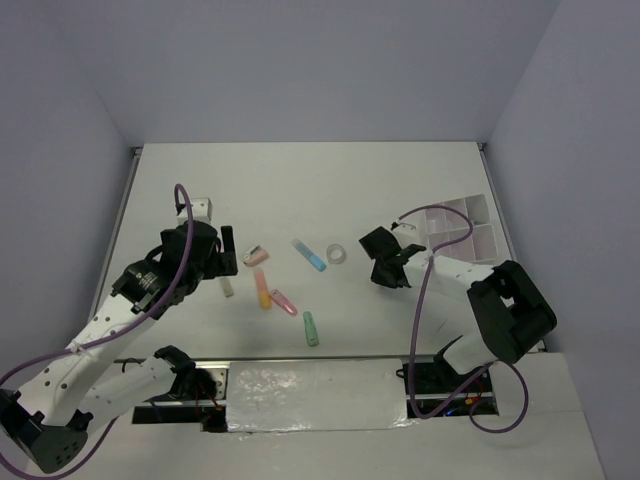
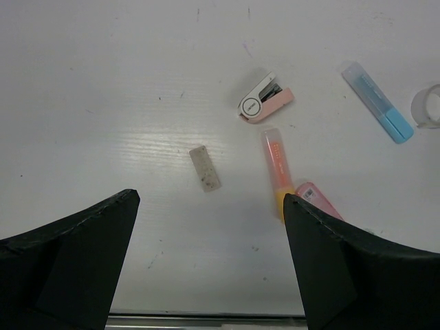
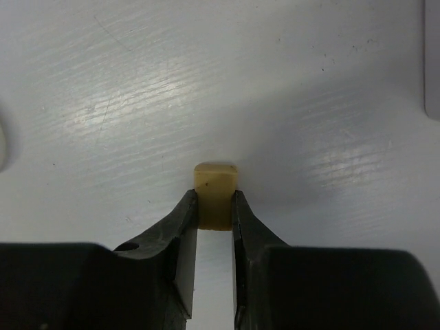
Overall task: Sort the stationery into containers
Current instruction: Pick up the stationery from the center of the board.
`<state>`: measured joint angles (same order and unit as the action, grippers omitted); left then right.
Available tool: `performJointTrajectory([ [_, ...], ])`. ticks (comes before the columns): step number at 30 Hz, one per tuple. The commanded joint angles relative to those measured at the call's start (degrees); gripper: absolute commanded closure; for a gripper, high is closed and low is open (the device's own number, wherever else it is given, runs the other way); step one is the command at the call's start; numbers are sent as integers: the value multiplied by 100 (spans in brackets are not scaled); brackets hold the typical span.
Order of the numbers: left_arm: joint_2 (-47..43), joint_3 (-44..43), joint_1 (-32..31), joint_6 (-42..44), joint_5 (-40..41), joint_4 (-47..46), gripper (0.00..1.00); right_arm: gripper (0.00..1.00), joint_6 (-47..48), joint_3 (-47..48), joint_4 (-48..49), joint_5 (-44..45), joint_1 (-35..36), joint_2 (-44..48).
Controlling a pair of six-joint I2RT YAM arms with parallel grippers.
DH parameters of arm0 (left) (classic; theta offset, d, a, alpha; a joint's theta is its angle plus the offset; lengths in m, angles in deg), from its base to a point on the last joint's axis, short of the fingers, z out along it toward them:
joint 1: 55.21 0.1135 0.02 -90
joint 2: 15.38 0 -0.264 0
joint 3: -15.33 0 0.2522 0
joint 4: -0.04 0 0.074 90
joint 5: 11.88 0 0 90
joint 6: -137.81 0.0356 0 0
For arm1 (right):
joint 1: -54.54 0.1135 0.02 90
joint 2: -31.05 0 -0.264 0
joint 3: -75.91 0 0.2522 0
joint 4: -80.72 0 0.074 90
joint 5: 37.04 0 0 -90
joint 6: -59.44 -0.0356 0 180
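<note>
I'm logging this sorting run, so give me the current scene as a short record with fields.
left gripper: open, holding nothing
right gripper: shut on tan eraser
tray: far right in the top view
loose items: stapler, flat eraser strip, orange marker, pink marker, blue marker, green marker, tape ring

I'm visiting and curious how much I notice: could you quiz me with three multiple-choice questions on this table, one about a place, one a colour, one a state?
1. Where is the white tray? A right side B left side C centre
2. The marker nearest the tape ring is: A green B blue C orange
3. The right gripper is: A open, empty B shut on a tan eraser C out of view
Answers: A, it sits at the right in the top view; B, the blue marker lies beside the ring; B, it pinches the eraser.
</note>
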<state>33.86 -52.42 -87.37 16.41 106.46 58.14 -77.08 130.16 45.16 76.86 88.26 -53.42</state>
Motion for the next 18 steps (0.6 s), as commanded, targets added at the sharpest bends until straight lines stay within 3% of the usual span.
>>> performJointTrajectory([
  [1,-72,30,26,160,-92,-250,1,81,-112,-6,405,-61,-23,-175],
  [5,-89,38,17,178,-109,-259,1,82,116,169,396,-61,-14,-106],
  [8,-107,38,17,169,-118,-268,1,82,984,501,493,17,-58,377],
  [14,-212,65,17,204,-179,-312,1,83,3577,1601,-149,589,-874,1080],
  [16,-230,73,8,213,-206,-347,1,93,4404,1672,-61,712,-1312,1195],
  [18,-230,82,8,222,-215,-338,1,93,5043,1813,9,617,-1603,1292],
])
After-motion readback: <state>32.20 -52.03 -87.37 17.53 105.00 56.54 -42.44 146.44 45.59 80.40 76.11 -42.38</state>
